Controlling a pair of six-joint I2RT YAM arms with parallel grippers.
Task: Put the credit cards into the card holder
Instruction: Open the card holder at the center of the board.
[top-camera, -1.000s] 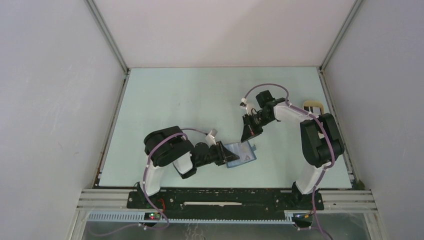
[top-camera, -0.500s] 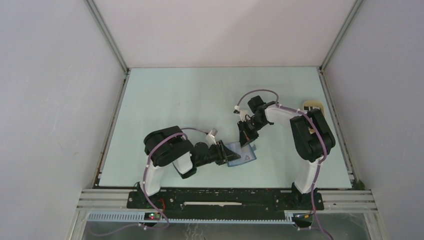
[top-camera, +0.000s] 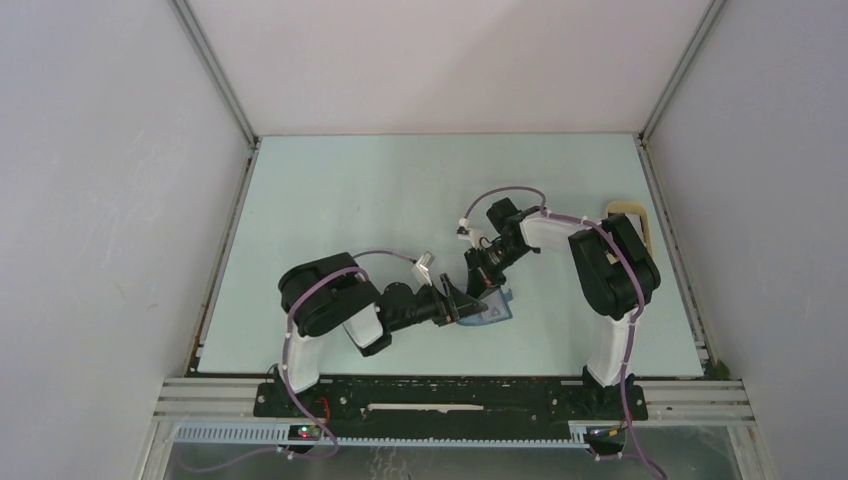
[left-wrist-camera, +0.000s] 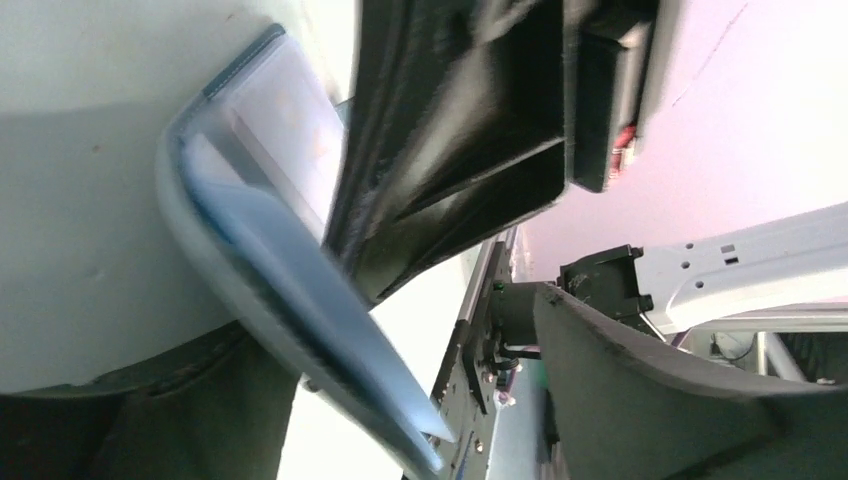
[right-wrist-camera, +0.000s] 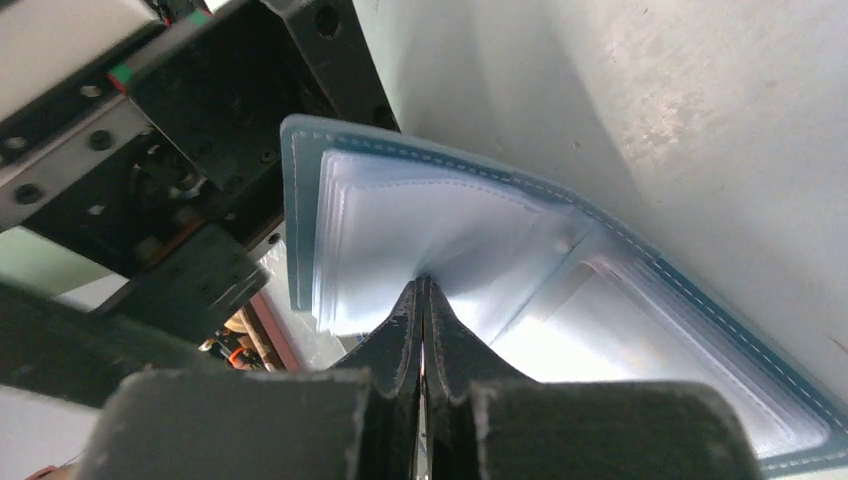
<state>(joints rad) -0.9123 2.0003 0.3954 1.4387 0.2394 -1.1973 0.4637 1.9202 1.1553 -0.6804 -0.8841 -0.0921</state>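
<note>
1. The right arm (top-camera: 600, 265) has shifted only slightly, and the right hand (top-camera: 481, 283) is still on the card holder (top-camera: 495, 310).
2. The card holder lies open on the worktop (top-camera: 350, 200) near the front edge, between both hands, with one cover (left-wrist-camera: 290, 290) raised.
3. The left hand (top-camera: 452, 303) has just spread wide from a narrow pinch. The raised cover stands loose between its fingers and may sag.
4. The right hand is pressed shut, its tips inside the clear pockets (right-wrist-camera: 400, 220). We judge that insertion is under way.
5. We cannot tell whether a credit card is pinched there.
</note>
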